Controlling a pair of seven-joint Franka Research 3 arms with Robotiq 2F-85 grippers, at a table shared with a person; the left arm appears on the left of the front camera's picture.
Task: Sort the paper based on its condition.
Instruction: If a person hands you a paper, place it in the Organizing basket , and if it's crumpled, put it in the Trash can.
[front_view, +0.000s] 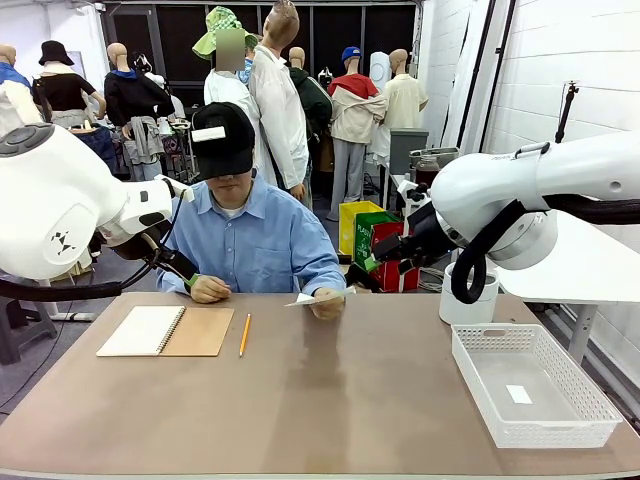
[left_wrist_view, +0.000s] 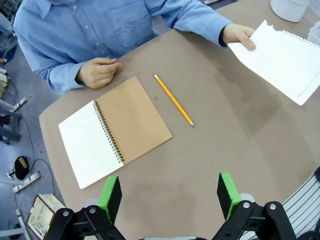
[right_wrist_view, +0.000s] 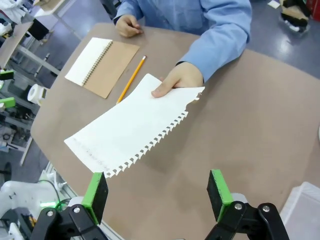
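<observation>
A person across the table holds the white paper (right_wrist_view: 131, 129) out over the tabletop in one hand (right_wrist_view: 180, 80); torn spiral holes run along one long edge. The same paper (left_wrist_view: 282, 57) lies at the upper right of the left wrist view, and edge-on in the front view (front_view: 314, 298). My left gripper (left_wrist_view: 170, 194) hangs open high above the table, near the notebook. My right gripper (right_wrist_view: 157, 194) is open too, above the table and short of the paper, with nothing between its green pads.
A spiral notebook (front_view: 167, 331) with brown kraft cover lies open at the left, a yellow pencil (front_view: 244, 334) beside it. A white basket (front_view: 560, 418) at the right holds a tiny white tag (front_view: 519, 394). A white cylinder (front_view: 468, 300) stands behind it.
</observation>
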